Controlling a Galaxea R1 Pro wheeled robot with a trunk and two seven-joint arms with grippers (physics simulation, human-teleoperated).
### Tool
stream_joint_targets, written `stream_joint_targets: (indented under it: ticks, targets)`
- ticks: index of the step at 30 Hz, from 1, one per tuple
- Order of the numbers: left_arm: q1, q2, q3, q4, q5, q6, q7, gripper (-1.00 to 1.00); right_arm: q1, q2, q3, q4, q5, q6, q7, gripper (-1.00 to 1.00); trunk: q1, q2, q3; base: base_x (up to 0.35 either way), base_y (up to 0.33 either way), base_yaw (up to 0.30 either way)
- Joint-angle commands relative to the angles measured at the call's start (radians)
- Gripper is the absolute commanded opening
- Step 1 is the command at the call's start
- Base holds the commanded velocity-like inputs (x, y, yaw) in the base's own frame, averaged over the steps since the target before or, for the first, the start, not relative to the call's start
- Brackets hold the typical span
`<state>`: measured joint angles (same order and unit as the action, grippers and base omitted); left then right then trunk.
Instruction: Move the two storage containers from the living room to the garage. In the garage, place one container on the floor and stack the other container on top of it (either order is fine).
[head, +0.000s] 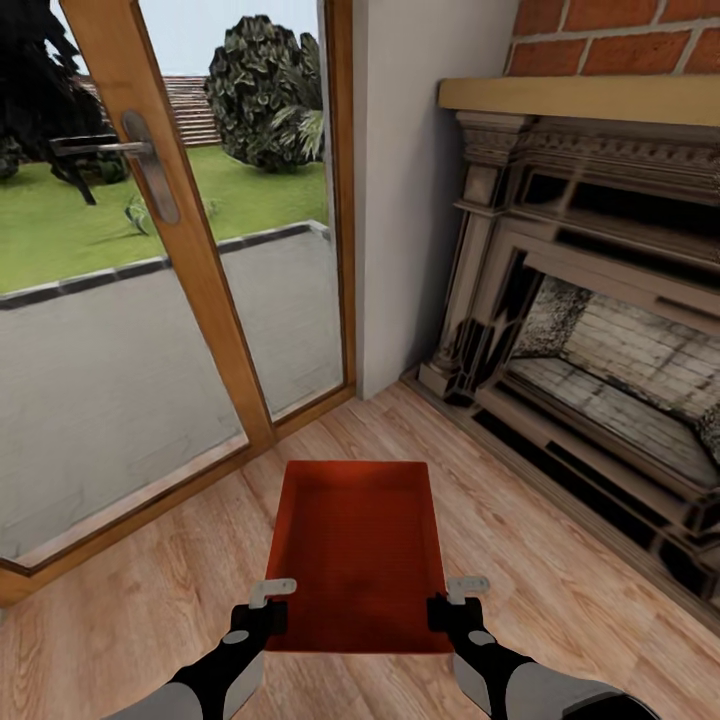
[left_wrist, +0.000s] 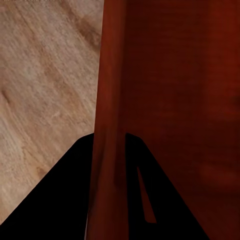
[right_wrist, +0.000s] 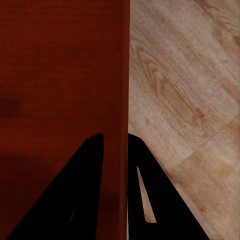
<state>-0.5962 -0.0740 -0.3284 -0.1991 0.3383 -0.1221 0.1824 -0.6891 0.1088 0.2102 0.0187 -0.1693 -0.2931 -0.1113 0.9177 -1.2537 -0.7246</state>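
Head view: one orange-red, lidless rectangular storage container (head: 358, 555) sits low in front of the robot over the light wood plank flooring (head: 560, 530) of the living room, held by both arms. Left gripper (head: 268, 608) is on its left wall near the near corner, right gripper (head: 452, 605) on its right wall opposite; a two-sided hold suits a bin this wide and keeps it level. In the wrist views each gripper's fingers (left_wrist: 75, 200) straddle a wall, closed onto it, one finger (right_wrist: 85, 195) inside and one outside. Whether the bin rests on the planks or is lifted, I cannot tell. Edges: wood-framed glass door (head: 190, 250) close ahead-left, ornate fireplace (head: 600, 300) right. Judgement: open room lies only behind; back away before turning.
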Motion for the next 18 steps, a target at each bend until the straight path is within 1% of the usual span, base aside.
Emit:
stream_joint_targets:
  ticks: [1,18]
  targets:
    - [0.000,0.000,0.024,0.005,0.018,-0.005,0.019,-1.00,-0.001,0.000,-0.015,0.000,-0.026,-0.035,-0.007,-1.00,0.000,0.000,0.001,0.000,0.000,0.000]
    - [0.000,0.000,0.025,0.010,0.018,-0.005,0.019,-1.00,-0.001,0.000,-0.015,-0.001,-0.026,-0.035,-0.005,-1.00,0.000,0.000,0.029,0.000,0.000,0.000]
